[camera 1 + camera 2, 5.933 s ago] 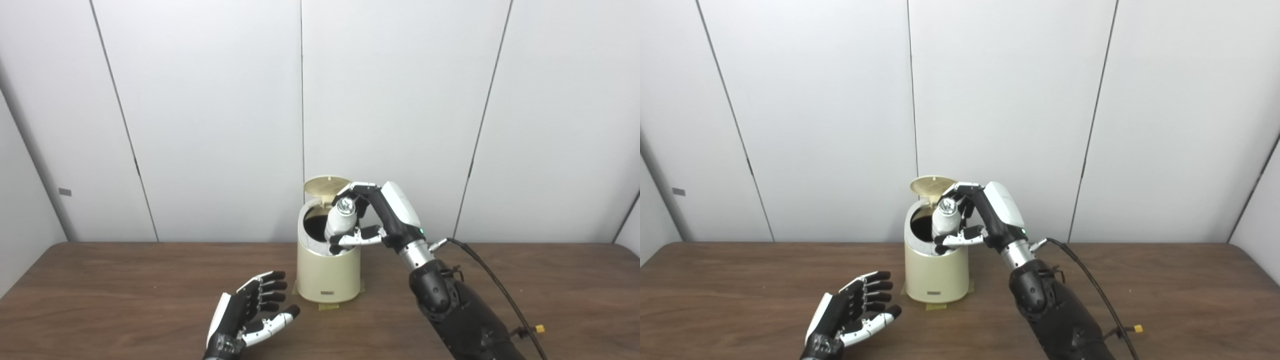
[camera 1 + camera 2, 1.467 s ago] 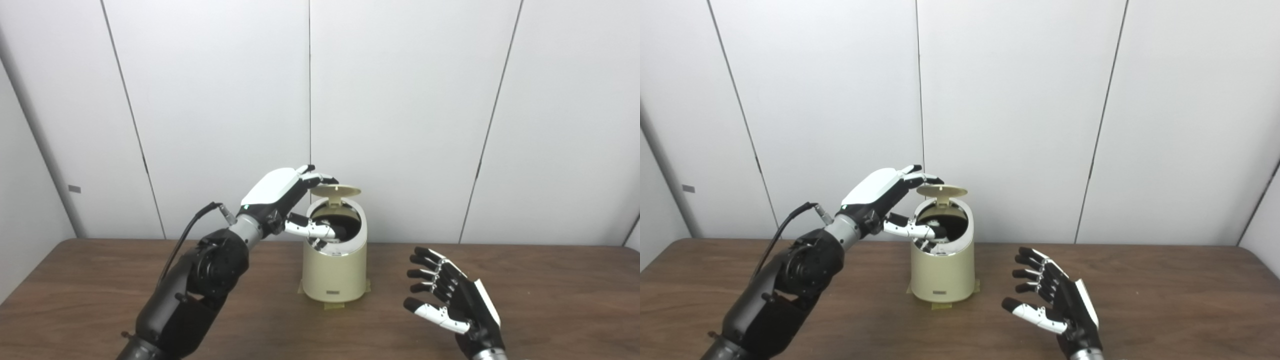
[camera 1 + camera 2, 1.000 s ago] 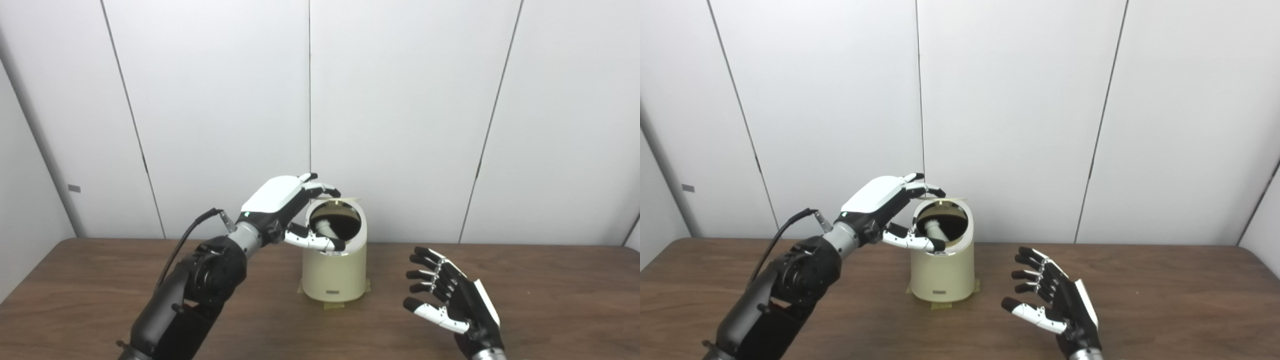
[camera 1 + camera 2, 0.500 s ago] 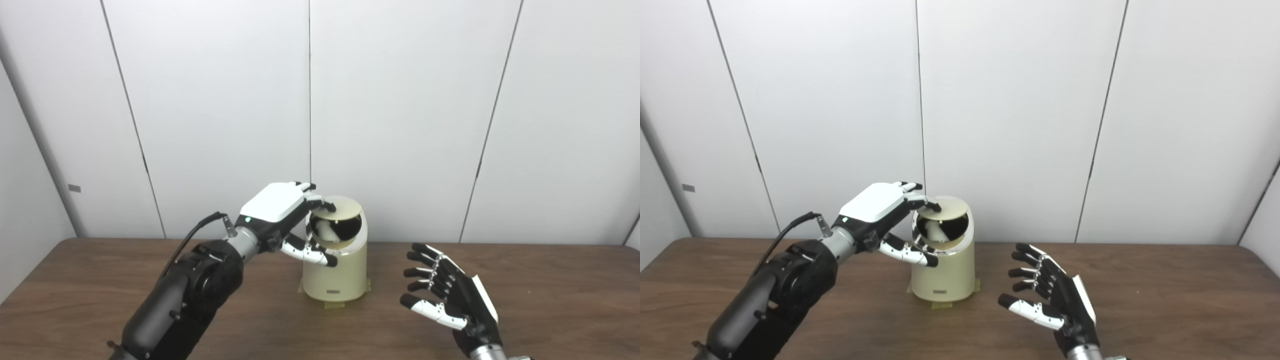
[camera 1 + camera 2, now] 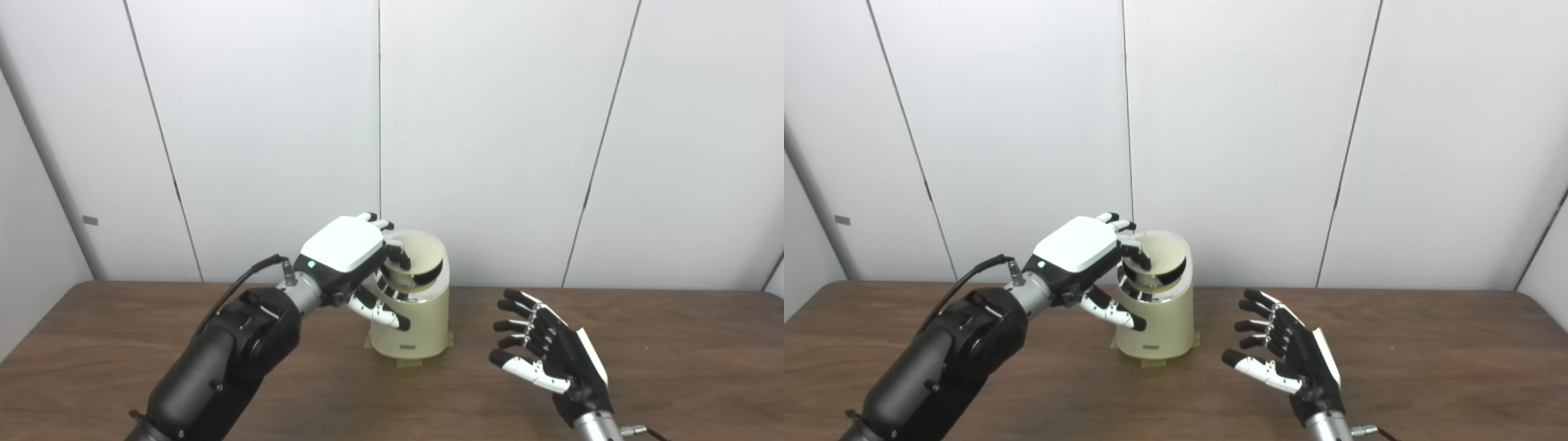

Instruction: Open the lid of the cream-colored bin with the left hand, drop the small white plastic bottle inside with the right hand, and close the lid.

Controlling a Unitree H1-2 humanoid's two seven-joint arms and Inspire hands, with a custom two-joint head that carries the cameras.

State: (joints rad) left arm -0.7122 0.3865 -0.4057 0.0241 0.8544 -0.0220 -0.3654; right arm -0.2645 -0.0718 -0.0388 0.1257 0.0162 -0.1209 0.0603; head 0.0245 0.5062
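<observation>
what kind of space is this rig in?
Likely a lab test booth: plain white wall panels, a bare wood-grain table, and one cream bin taped down at its base. No household clutter in view.

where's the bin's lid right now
The lid sits tilted over the cream bin's opening at table centre, under the left hand's fingers.

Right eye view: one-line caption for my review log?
Left hand presses cream-colored bin's round lid nearly shut; right hand open.

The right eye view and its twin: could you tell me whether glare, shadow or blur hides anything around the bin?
Left eye view: even light, no glare; the left hand covers part of the lid. Right eye view: the cream-colored bin is sharp, its dark opening unreadable.
</observation>
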